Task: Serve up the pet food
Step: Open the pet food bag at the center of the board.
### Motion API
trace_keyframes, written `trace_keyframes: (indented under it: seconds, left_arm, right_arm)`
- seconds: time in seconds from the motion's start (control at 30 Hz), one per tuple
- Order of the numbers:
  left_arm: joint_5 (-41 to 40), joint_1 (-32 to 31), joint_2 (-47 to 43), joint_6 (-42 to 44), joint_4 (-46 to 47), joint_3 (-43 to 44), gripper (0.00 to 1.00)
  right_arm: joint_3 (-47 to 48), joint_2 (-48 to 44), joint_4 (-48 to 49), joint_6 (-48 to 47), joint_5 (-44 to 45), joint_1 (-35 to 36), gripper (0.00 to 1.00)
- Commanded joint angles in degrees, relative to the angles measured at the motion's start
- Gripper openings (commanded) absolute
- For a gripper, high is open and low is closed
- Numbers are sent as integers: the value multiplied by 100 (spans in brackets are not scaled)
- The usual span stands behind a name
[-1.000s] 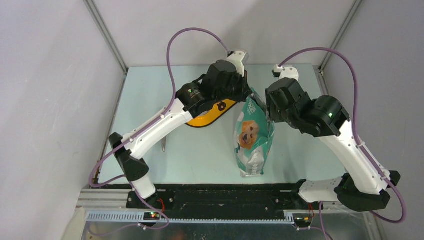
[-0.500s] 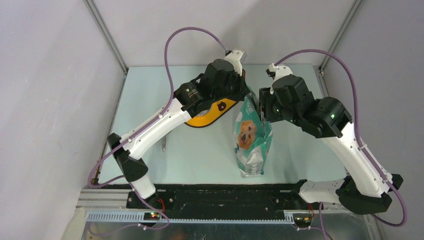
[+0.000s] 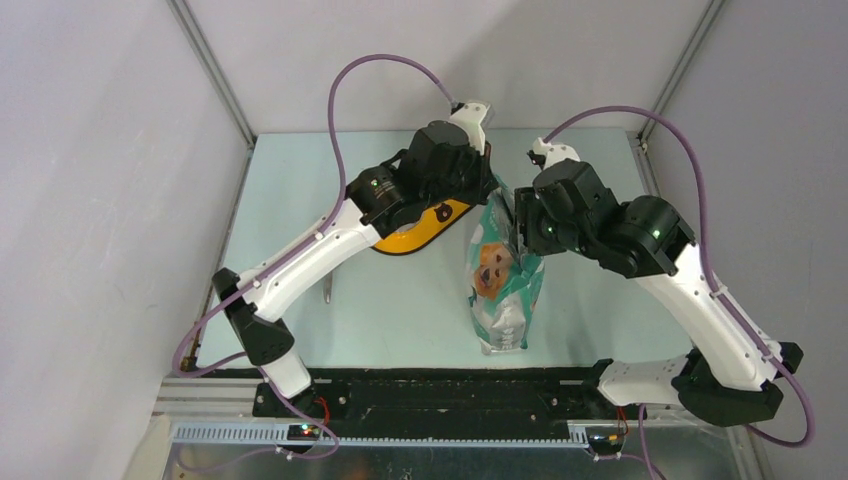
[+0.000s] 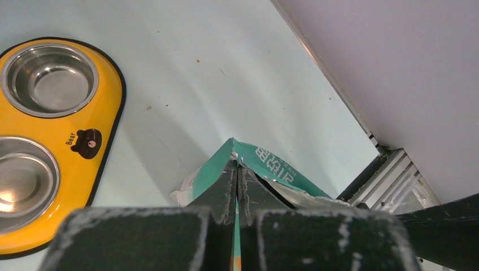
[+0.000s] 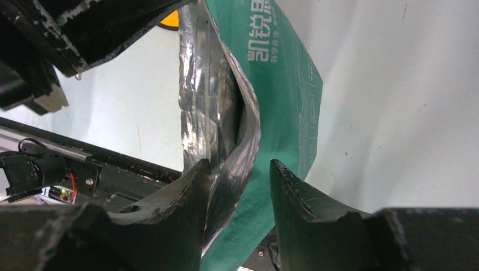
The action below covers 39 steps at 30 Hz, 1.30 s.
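Note:
The teal-and-white pet food bag (image 3: 503, 285) stands upright mid-table with its top open. My left gripper (image 3: 489, 190) is shut on the bag's top left edge; in the left wrist view its fingertips (image 4: 237, 169) pinch the teal rim (image 4: 271, 162). My right gripper (image 3: 520, 218) is open and straddles the opposite wall of the bag's mouth (image 5: 240, 164), one finger inside against the foil lining (image 5: 203, 96), the other outside on the teal face (image 5: 285, 84). The pet food itself is hidden inside the bag.
A yellow double bowl stand (image 3: 430, 222) with two steel bowls (image 4: 49, 79) lies left of the bag, partly under my left arm. A grey scoop handle (image 3: 327, 291) pokes out by the left arm. The frame rail (image 4: 390, 175) borders the table's right side.
My right gripper has moved left to the bag's mouth and now straddles its wall. The bag's top has shifted a little leftward. The left gripper keeps its hold.

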Motion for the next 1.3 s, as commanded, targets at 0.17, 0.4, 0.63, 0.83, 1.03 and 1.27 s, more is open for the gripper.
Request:
trace_keyframes:
  seconds: [0.17,0.4,0.63,0.83,1.03,1.27]
  left_arm:
    - [-432,157,-464,362,398,-17,0]
    - [-190,159,-468,405,400,-137,0]
    - [-233,155,-476,468,472,-109,0]
    - [-514,156,-461,512,332,-57,0]
    - [-805,168,-414,501,167,112,0]
    - [1145,139,-514,409,106,-11,77]
  right_arm:
    - [-173,-499,-309,61,393,-126,46]
    - [-358,-465,416,-280,-209,-594,46]
    - [-381,-169,-99,-480,-1267,-472,45]
    - [-519,-198,-540,-331,-1247,-367,38]
    - [-580,-532,-632,-265,-1263,-314,23]
    - [-1758,-1342,1767,-270,-1671,-463,0]
